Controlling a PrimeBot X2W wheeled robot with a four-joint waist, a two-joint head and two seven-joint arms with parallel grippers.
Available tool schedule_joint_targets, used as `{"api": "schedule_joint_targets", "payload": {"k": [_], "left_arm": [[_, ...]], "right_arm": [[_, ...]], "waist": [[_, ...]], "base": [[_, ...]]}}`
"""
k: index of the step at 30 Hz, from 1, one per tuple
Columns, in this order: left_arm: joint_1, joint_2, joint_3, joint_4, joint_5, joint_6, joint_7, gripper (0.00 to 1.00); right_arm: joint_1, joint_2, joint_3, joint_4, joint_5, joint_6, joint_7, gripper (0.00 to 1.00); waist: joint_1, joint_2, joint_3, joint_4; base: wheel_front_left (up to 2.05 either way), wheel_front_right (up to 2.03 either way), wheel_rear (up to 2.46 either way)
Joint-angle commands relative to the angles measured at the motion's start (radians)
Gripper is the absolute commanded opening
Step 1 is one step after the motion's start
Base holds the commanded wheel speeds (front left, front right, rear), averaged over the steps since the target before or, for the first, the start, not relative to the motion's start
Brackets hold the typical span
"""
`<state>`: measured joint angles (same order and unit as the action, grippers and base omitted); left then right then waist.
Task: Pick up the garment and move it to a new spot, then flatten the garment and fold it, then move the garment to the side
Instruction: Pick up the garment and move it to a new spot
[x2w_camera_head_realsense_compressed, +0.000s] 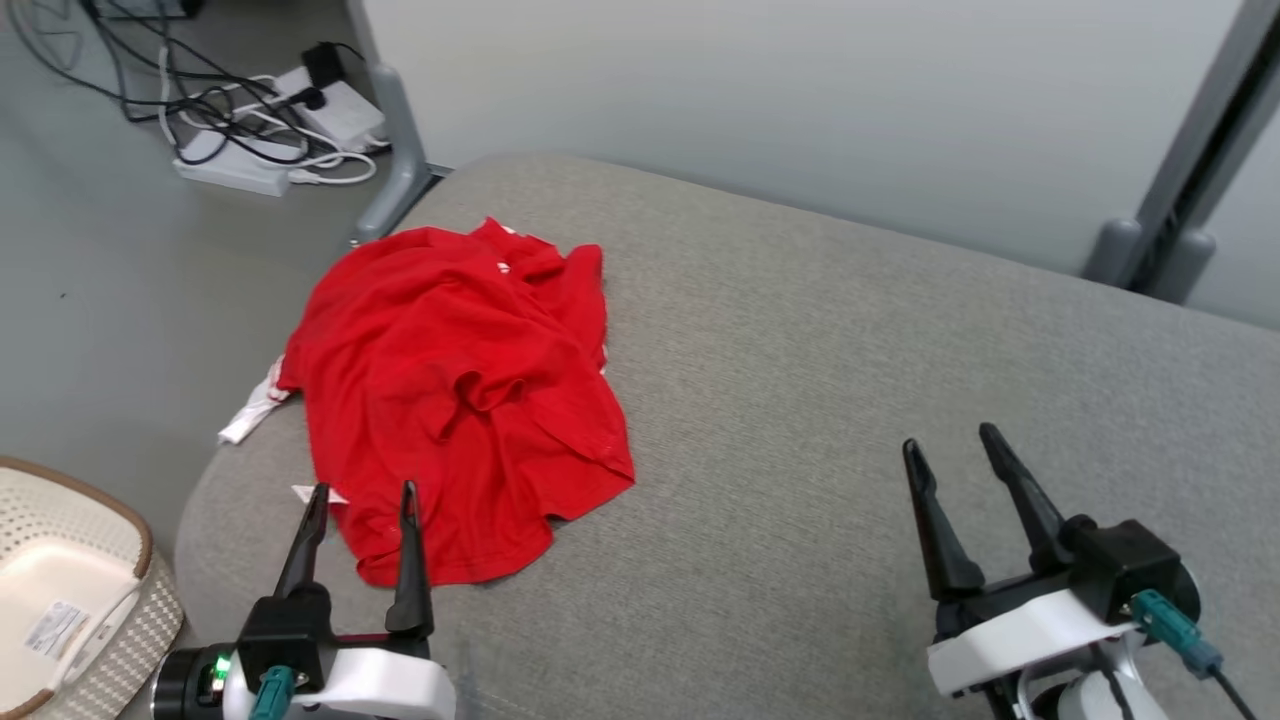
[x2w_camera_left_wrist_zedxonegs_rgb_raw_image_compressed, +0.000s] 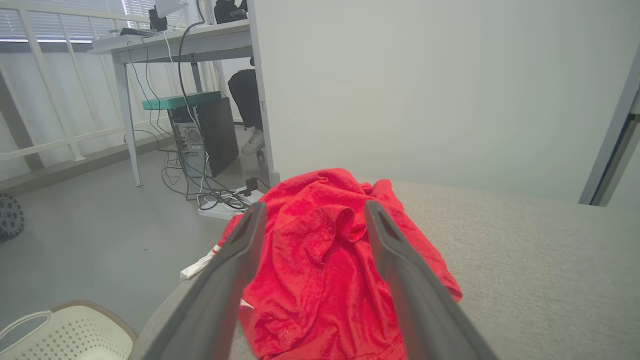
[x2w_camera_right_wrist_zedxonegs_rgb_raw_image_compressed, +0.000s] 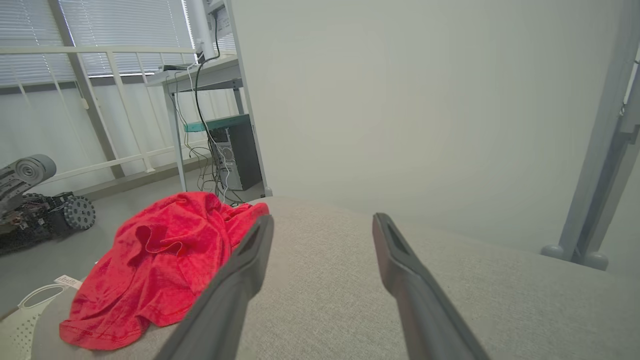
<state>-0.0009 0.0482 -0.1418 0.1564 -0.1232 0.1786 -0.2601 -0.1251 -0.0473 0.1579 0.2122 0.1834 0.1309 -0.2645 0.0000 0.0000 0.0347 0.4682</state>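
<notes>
Garment (x2w_camera_head_realsense_compressed: 455, 390), crumpled red knit, lies on the coarse grey cushion (x2w_camera_head_realsense_compressed: 850, 400); left gripper (x2w_camera_head_realsense_compressed: 364, 487) and right gripper (x2w_camera_head_realsense_compressed: 949, 437) spread, empty.

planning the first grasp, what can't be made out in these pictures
Garment, head view: crumpled; its own folds hide the underside, and collar and sleeves cannot be told apart.
Garment's near hem, left wrist view: partly covered by the fingers of the left gripper, cut off by the bottom edge.
White tag, head view: too small to read.
Basket, head view: cut off by the left and bottom edges.
</notes>
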Motion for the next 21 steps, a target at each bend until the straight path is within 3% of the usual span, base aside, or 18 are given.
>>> {"api": "schedule_joint_targets", "payload": {"k": [1,21], "left_arm": [[0.018,0.004,0.018,-0.009,0.008,-0.003,-0.005,1.00],[0.048,0.004,0.040,-0.051,-0.012,0.021,-0.005,1.00]], "right_arm": [[0.010,-0.005,0.024,0.005,0.011,0.000,-0.002,1.00],[-0.017,-0.006,0.096,0.023,-0.002,0.000,-0.002,1.00]], "waist": [[0.0000,0.0000,-0.031,0.041],[0.0000,0.0000,-0.022,0.046]], "base": [[0.00,0.00,0.00],[0.00,0.00,0.00]]}}
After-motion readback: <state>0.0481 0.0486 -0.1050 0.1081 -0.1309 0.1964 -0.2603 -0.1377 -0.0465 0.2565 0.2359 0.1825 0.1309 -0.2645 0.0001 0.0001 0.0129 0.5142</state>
